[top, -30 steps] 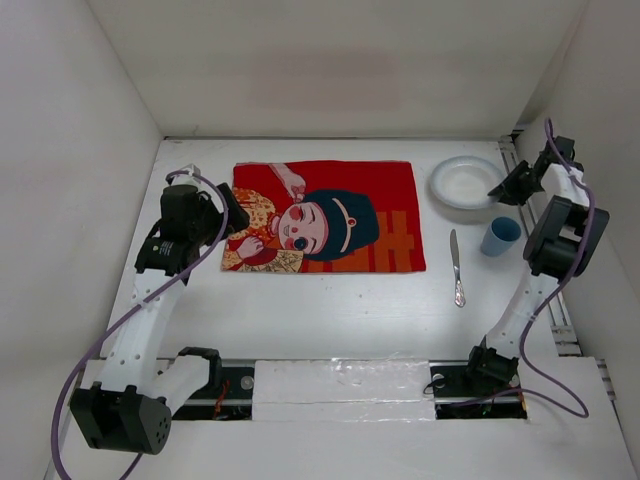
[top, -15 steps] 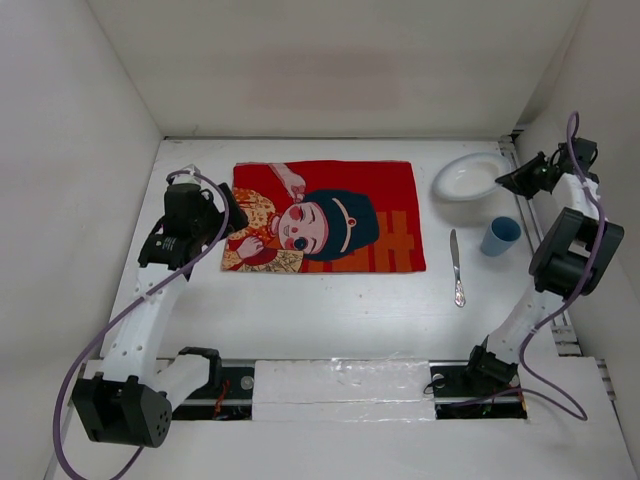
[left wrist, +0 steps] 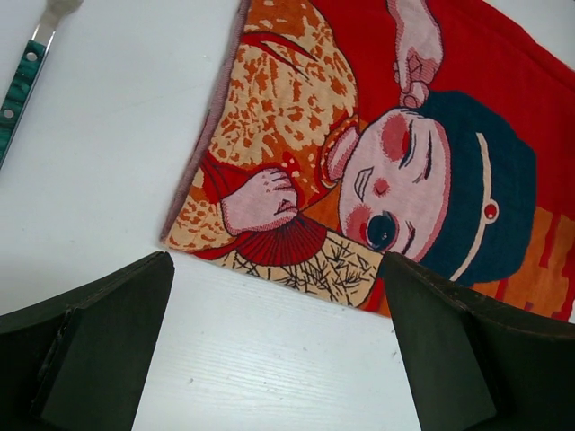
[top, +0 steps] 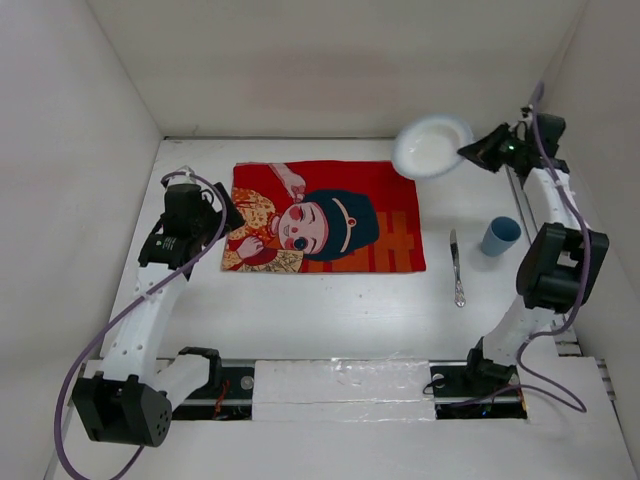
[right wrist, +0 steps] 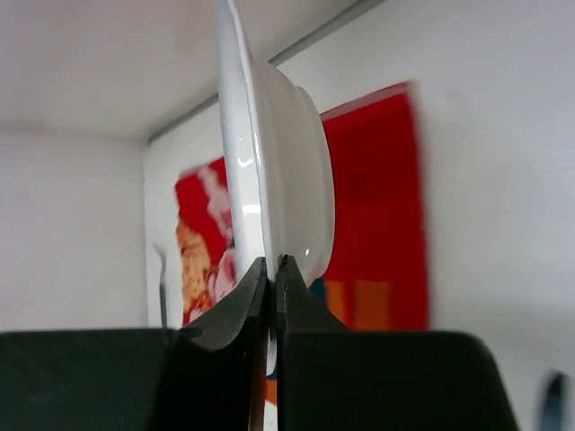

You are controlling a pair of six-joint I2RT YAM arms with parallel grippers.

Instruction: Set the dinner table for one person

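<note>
From above: pinching the rim of a round glossy white plate (top: 432,147) in the right jaws, closed tight on it, and holding it tilted in the air over the far right part of the large flat matte white rectangular worktop (top: 330,310), just beyond the far right corner of a red cloth placemat printed with a cartoon figure (top: 380,225); hanging the left jaws, spread wide and gripping nothing, over the placemat's left edge; showing a slim metal knife (top: 456,266) flat on the worktop right of the placemat and a light blue cup (top: 500,236) standing just right of the knife. From the left wrist: looking down between two dark fingers (left wrist: 99,332) set far apart, onto the placemat's near left corner and bare worktop, with a green-handled fork (left wrist: 22,76) lying left of the placemat. From the right wrist: clamping the plate edge-on, rim nearly upright, with the red placemat blurred behind it.
</note>
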